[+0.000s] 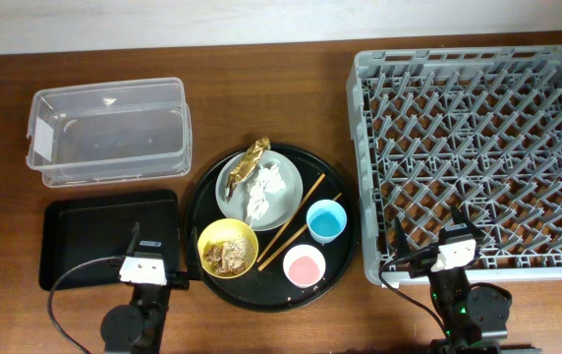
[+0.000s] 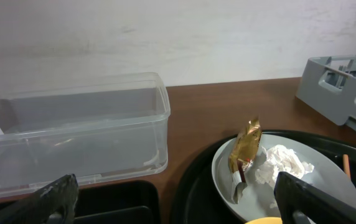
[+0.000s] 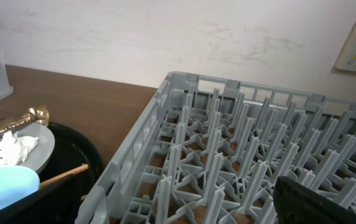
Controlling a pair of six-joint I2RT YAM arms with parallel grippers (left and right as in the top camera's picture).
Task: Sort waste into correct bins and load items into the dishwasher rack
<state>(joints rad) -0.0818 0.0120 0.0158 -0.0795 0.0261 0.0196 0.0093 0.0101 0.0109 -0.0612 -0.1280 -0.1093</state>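
A pale grey plate (image 1: 234,197) on a round black tray holds crumpled white tissue (image 1: 266,187) and a gold foil wrapper (image 1: 254,154). A yellow bowl (image 1: 228,246) holds brown food scraps. A blue cup (image 1: 326,220), a pink cup (image 1: 305,265) and wooden chopsticks (image 1: 291,231) share the tray. The clear box (image 1: 109,133) and the black rectangular tray (image 1: 94,241) lie at the left, and the grey rack (image 1: 477,147) at the right. My left gripper (image 2: 178,208) is open and empty at the black tray's near right corner. My right gripper (image 1: 428,236) is open and empty over the rack's near left edge.
The round black tray (image 1: 345,256) sits between the black rectangular tray and the rack, close to both. In the left wrist view the wrapper (image 2: 246,146) stands up on the plate beside the tissue (image 2: 284,165). A pale wall runs behind the table.
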